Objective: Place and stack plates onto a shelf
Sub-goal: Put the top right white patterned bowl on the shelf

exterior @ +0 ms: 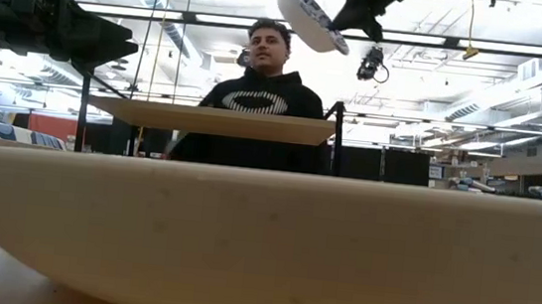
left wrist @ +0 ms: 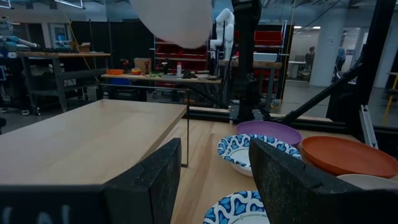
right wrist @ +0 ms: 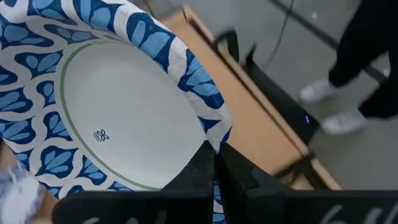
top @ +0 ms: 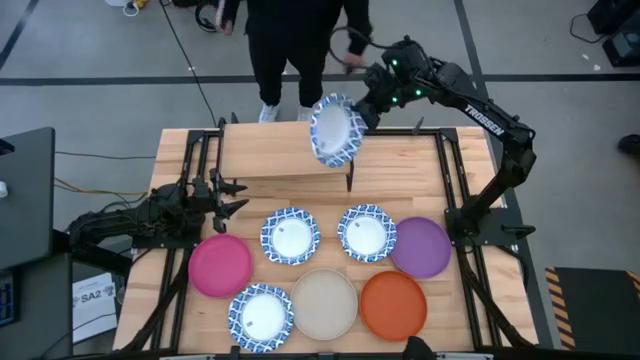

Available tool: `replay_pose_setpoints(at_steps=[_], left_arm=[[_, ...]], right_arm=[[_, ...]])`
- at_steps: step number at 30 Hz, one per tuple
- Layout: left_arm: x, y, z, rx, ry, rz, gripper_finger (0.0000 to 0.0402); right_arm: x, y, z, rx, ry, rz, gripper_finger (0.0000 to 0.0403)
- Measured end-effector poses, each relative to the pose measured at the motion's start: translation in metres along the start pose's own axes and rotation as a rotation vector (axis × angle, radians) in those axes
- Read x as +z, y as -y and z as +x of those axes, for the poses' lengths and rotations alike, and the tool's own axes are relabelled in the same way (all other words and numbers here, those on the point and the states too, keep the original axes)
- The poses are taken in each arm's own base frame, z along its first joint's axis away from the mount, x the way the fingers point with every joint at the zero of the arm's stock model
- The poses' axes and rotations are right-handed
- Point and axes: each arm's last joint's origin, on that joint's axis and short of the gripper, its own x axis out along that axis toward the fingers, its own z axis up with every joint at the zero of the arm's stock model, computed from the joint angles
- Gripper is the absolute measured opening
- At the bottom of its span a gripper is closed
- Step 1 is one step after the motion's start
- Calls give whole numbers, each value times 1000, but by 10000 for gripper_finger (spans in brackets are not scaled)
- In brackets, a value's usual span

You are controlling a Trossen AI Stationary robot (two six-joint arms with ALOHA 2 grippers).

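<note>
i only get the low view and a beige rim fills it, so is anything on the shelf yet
Observer: No, the shelf top is bare in the high view.
Operator: what is that plate up top
Observer: A blue-rimmed plate, pinched at its rim by the right gripper, tilted above the shelf's right end.
Operator: how many still on the table
Observer: Seven; the pink plate lies nearest the left gripper, whose fingers are open.

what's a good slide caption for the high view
Right end effector holds a blue-rimmed plate tilted above the empty shelf; seven plates wait on the table.
</note>
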Motion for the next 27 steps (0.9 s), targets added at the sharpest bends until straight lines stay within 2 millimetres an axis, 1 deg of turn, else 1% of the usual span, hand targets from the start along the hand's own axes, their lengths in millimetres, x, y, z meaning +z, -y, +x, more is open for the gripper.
replay_pose_setpoints(at_steps=[5,9,11,13,19,27], left_arm=[[0,0,0,0,0,0,196],[0,0,0,0,0,0,196],[0,0,0,0,0,0,196],[0,0,0,0,0,0,196],[0,0,0,0,0,0,196],[0,0,0,0,0,0,196]], right_arm=[[7,-1,0,17,71,25,12],[8,-1,0,20,82,60,12],[9,0,4,21,79,72,12],[8,3,12,20,57,98,12],[2,18,50,9,-26,137,12],[-7,50,80,-41,-101,203,12]])
